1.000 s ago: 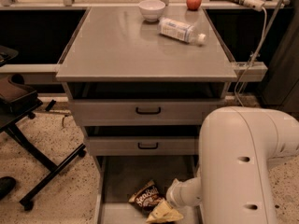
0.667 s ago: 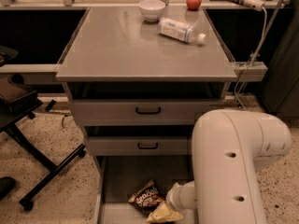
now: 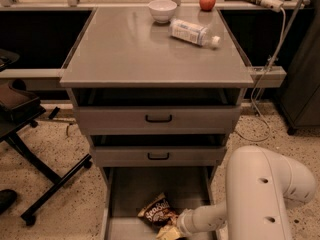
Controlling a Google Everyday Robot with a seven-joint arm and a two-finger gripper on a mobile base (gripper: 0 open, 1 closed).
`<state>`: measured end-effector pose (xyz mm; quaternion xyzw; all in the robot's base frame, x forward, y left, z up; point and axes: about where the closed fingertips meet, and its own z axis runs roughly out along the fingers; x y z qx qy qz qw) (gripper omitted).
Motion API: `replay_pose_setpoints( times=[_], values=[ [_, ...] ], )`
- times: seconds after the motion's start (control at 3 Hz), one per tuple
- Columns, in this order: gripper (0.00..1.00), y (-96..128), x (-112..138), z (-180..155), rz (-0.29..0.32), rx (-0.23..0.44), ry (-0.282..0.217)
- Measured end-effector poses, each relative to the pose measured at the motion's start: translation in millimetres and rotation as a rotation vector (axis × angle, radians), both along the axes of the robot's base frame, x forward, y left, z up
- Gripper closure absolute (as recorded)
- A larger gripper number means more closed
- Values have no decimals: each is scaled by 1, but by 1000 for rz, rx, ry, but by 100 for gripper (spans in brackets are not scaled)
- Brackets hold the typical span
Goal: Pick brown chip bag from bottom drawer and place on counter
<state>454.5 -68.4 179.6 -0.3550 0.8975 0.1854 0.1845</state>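
**Q:** Where is the brown chip bag?
**A:** The brown chip bag (image 3: 157, 214) lies crumpled on the floor of the bottom drawer (image 3: 145, 186), which is pulled out. The bag is toward the drawer's front, about midway across. Its pale yellow end points at the lower edge of the view.

**Q:** Where is the gripper, and what is its state?
**A:** The gripper (image 3: 175, 228) is down inside the bottom drawer, at the bag's pale end. Whether it touches the bag or is just beside it cannot be told. Whether it is spread or closed also cannot be told. The white arm (image 3: 260, 194) reaches in from the right.

**Q:** What surrounds them?
**A:** Directly above the bottom drawer is the middle drawer (image 3: 158, 156), and above that the top drawer (image 3: 158, 118). Each has a black handle. The counter (image 3: 145, 54) carries three items at its rear:
- a white bowl (image 3: 162, 10);
- a red apple (image 3: 207, 1);
- a clear bottle (image 3: 194, 33), lying on its side just in front of them.
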Motion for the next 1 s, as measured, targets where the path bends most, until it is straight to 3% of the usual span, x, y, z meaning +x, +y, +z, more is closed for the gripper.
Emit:
replay_pose_setpoints(
  times=[0.33, 1.0],
  values=[
    [0, 3, 0, -3, 7, 1, -4],
    [41, 3, 0, -3, 7, 1, -4]
  ],
)
